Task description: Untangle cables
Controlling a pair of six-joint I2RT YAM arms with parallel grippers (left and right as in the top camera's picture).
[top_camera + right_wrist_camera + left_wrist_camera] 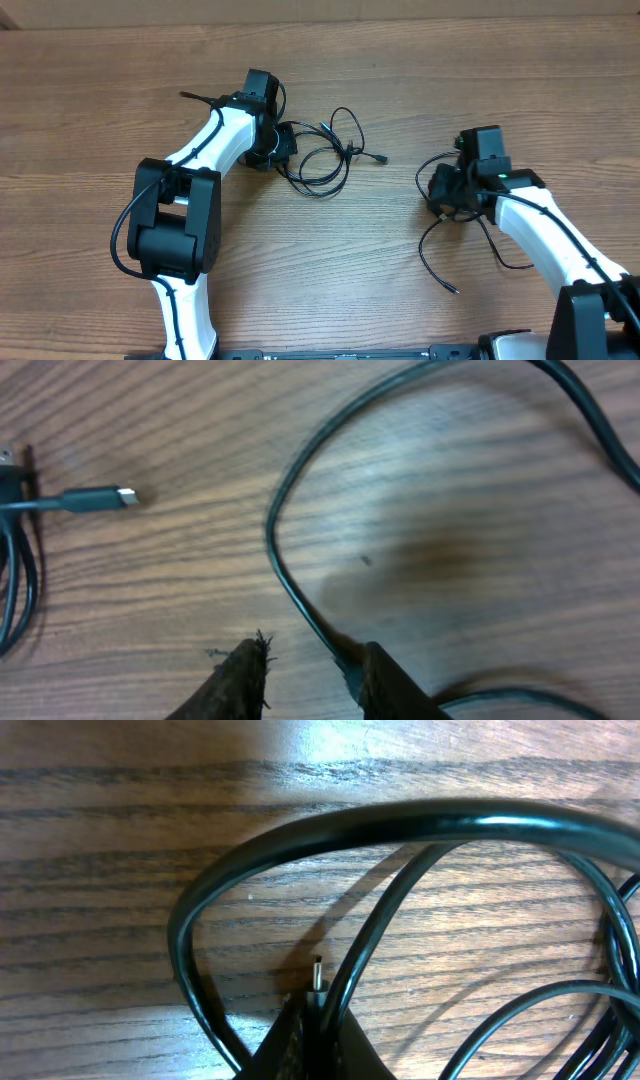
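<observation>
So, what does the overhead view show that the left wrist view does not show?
Only overhead: both arms, the left arm and the right arm, and a second cable lying by the right arm. Only left wrist: a small metal tip just above the closed left fingers, which seem to pinch a strand. Both: the looped cable near the left arm, on the wooden table.

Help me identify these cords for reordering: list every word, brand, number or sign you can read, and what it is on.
None: no view shows readable text. The cables are plain black, the plug shows no marking, and the wooden table carries no label.
</observation>
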